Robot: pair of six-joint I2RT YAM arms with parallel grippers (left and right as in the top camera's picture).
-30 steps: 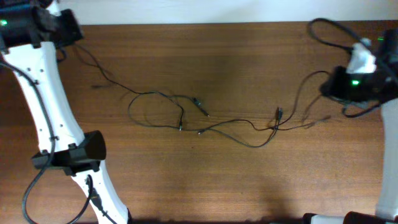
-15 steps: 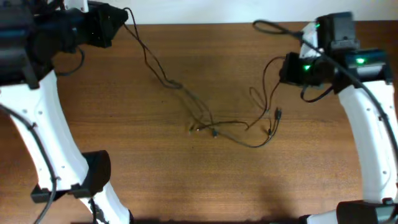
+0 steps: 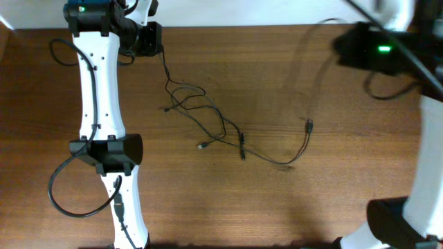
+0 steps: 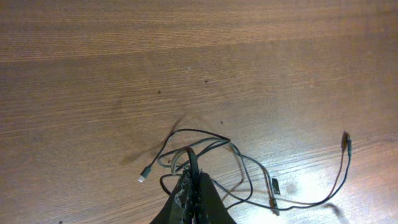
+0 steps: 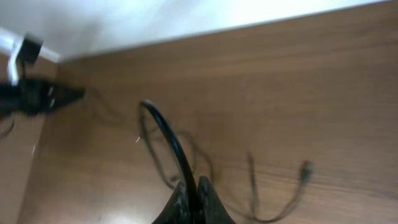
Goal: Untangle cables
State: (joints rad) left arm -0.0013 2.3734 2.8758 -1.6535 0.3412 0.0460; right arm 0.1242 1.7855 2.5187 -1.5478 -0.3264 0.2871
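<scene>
Risk assessment of the cables (image 3: 220,131) drew on three views. The left gripper (image 4: 193,185) was pinched fully together on one strand, which ran from its tips into the knotted cluster lying on the table (image 3: 291,207) just ahead of and below them. The right gripper (image 5: 191,190) was likewise closed on a cord that arched up from its tips. That view was blurred, so the cord's far course could not be traced with certainty. A loose plug end (image 3: 309,125) lay between the two grippers, nearer the right one and well apart from the cluster.

Judgement: with both arms holding strands, pulling apart could cinch the crossings ahead of the left gripper instead of freeing them. A thin cord could also slip from either pinch. A plug could snag in a loop and drag the whole cluster.
</scene>
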